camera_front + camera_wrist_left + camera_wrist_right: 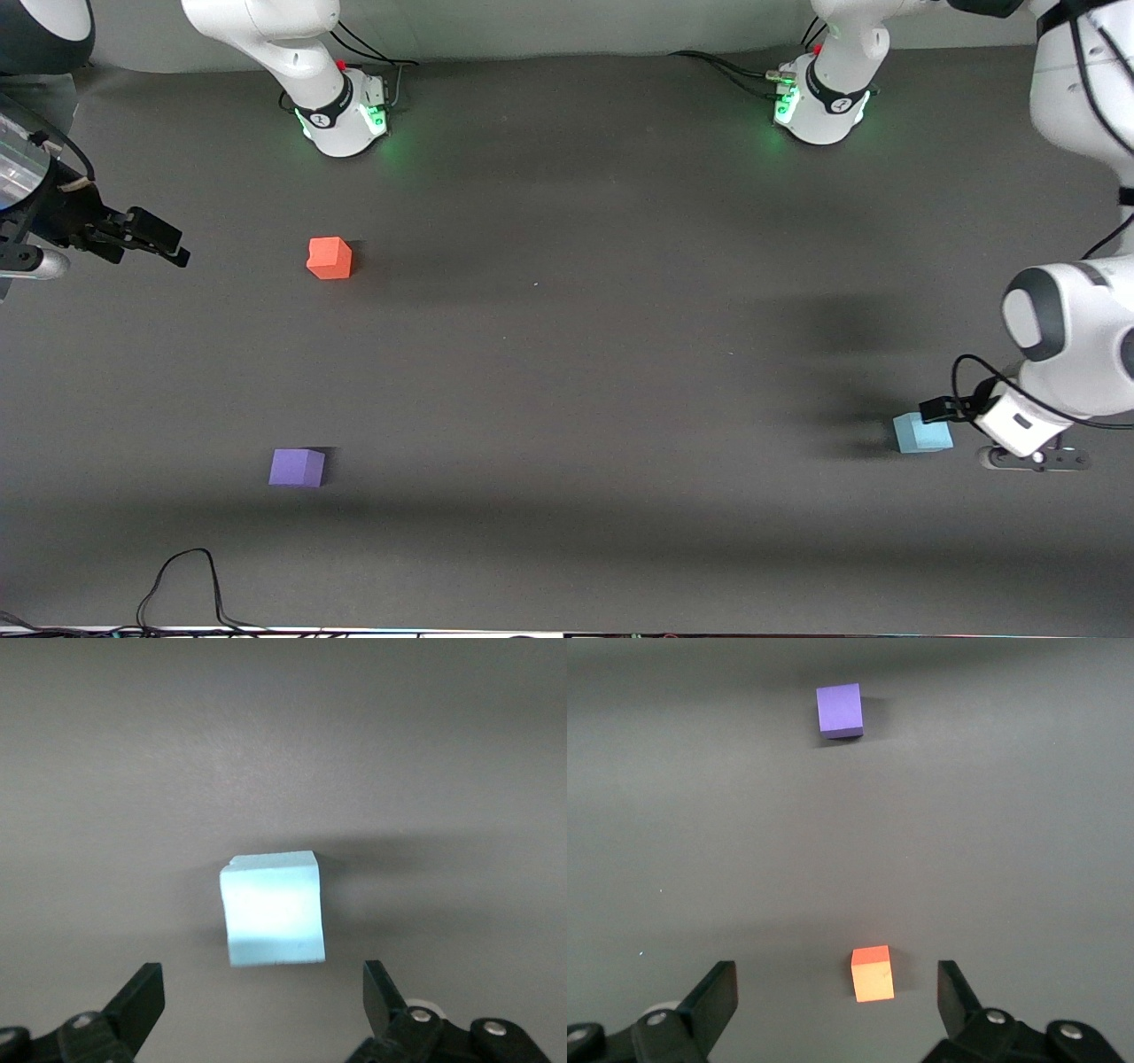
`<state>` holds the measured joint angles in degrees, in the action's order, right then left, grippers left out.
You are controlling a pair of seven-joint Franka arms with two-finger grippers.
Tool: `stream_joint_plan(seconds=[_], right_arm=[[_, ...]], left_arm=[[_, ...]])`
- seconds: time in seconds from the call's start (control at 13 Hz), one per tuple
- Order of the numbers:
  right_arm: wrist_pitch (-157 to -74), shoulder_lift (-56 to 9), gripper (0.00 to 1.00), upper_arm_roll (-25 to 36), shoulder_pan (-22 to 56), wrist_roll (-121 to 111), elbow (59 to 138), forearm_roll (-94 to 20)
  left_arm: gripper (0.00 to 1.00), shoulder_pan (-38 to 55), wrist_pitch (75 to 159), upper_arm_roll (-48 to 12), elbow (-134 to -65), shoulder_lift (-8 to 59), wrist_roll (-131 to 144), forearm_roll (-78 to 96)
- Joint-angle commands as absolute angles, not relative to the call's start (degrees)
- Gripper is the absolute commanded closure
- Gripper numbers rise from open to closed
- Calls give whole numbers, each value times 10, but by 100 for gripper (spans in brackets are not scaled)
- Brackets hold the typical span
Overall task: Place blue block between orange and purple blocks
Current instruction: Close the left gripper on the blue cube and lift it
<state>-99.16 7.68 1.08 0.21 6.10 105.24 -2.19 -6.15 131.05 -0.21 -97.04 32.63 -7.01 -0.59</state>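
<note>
Left claw [263,997] spread wide, low over the matte dark counter [567,354], the sky-blue cube [272,909] just ahead of its fingers. Right claw [837,992] released, waiting above the orange-red cube [872,974]; violet cube [839,710] well apart.

This is a robotics lab, set up for testing rather than everyday work. Two white robot arm bases [341,111] [819,106] are bolted along one edge of a bench [567,354] covered in plain dark grey matting, and green status lights glow at both bases. Black cables [722,71] run loose from the bases, and another cable [182,585] loops along the bench edge nearest the front camera. The only things laid out are three plain foam-like cubes: orange block [330,258], purple block [297,467] and blue block [921,433].
</note>
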Motion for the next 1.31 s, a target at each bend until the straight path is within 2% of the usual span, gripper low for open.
stream_joint_plan(seconds=[0.0,0.23,0.46,0.54,0.69,0.77,1.0,1.23], right_arm=[[-1012,104,0,13,9,75,1085,-18],[-1013,107,0,13,10,76,1090,-18],[-1013,108,0,13,9,75,1095,-18],[-1013,109,0,13,9,75,1096,-18],[-1013,108,0,13,9,75,1096,-18],[-1013,108,0,12,9,76,1096,-18],[-1018,108,0,11,9,75,1096,-18],[-1018,108,0,12,9,75,1096,-18]], left_arm=[[0,-57,1359,-2,-991,345,-76,-11],[0,-56,1400,-2,-989,374,-76,-11],[0,-60,1400,-2,-978,385,-78,-11],[6,-60,1400,-2,-977,386,-77,-11],[47,-60,1398,-2,-977,386,-73,-9],[58,-60,1398,-2,-976,386,-71,-6],[59,-60,1397,-2,-975,385,-71,-6],[59,-62,1323,-1,-928,376,-76,-11]])
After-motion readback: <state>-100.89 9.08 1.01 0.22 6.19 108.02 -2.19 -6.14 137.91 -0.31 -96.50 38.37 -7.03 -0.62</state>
